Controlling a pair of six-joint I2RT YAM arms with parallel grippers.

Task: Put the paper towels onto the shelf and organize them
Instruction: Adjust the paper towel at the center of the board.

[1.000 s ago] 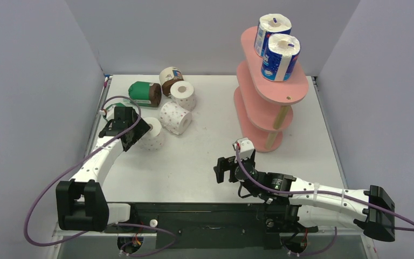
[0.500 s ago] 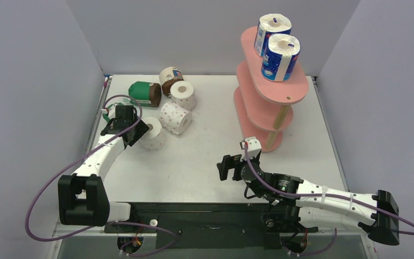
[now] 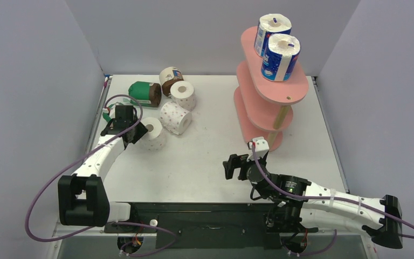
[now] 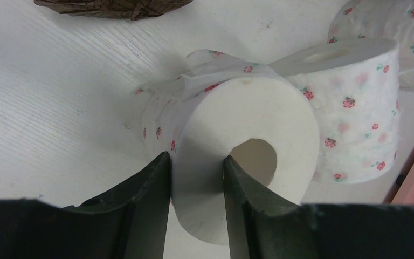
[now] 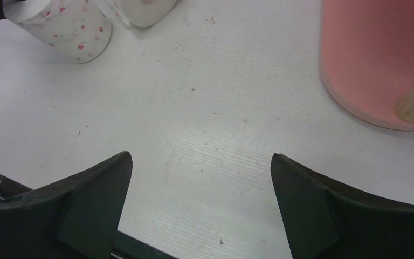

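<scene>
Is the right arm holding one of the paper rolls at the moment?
No, the right arm's jaws stand wide apart, with only the table between them.

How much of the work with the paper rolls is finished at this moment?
Done: two blue-white rolls stand on the top board of the shelf. In hand: the left gripper pinches the wall of a dotted roll standing on the table. Left: that roll, two more dotted rolls, two green rolls and a cream roll, all on the table. The right gripper hangs open, holding nothing.
</scene>
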